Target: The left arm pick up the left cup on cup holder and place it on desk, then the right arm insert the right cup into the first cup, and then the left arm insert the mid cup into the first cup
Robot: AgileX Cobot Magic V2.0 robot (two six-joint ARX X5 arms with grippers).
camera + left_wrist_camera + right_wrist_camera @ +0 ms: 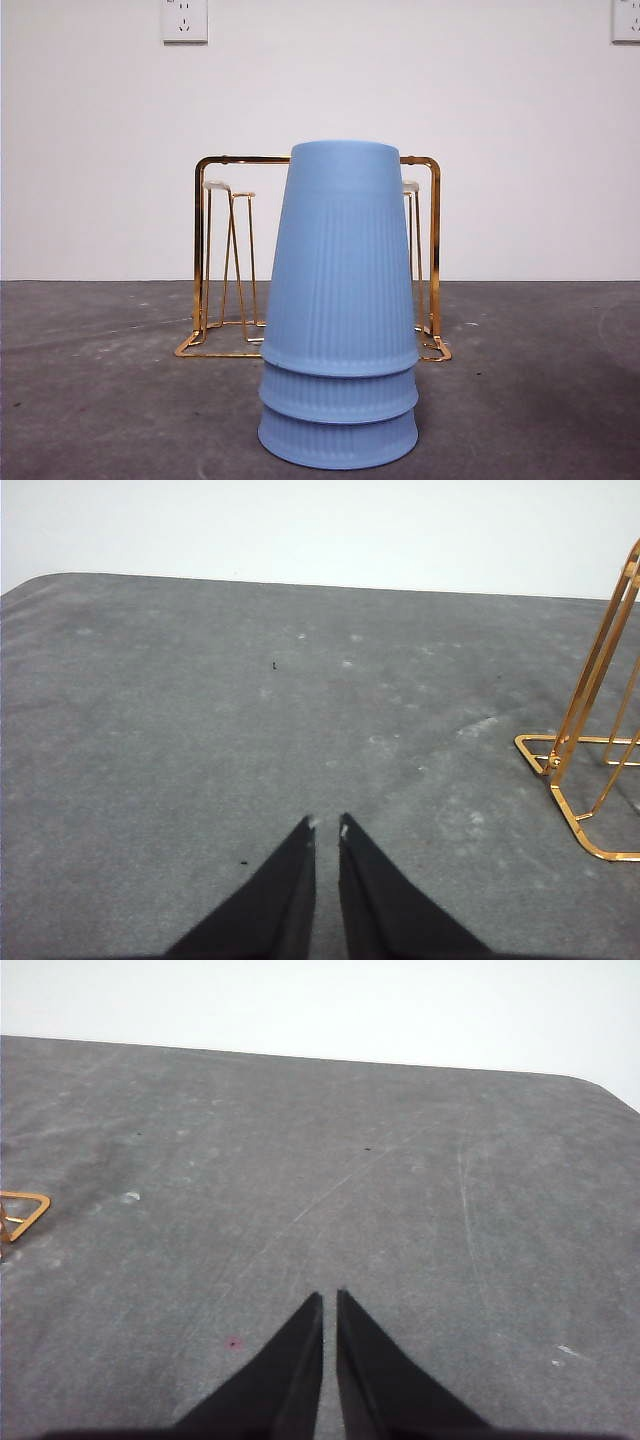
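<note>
Three blue ribbed cups (339,310) stand mouth-down in one nested stack on the counter (100,400), just in front of the gold wire cup holder (215,260). The holder's white-tipped prongs (216,186) carry nothing. Judged from this layout, the placing and both insertions are done and the arms have already retreated.

Left hand (326,825): jaws nearly touching, a thin slit between the tips, nothing held; it hangs over bare counter with one corner of the holder's base off to the side.

Right hand (329,1297): jaws likewise almost shut and holding nothing, over bare counter, with only a small gold loop (22,1210) of the holder's base at the picture's edge.

Neither hand appears in the front view. To finish well, both arms should keep well apart from the stack and the light wire holder, since either would probably tip at a slight knock.
</note>
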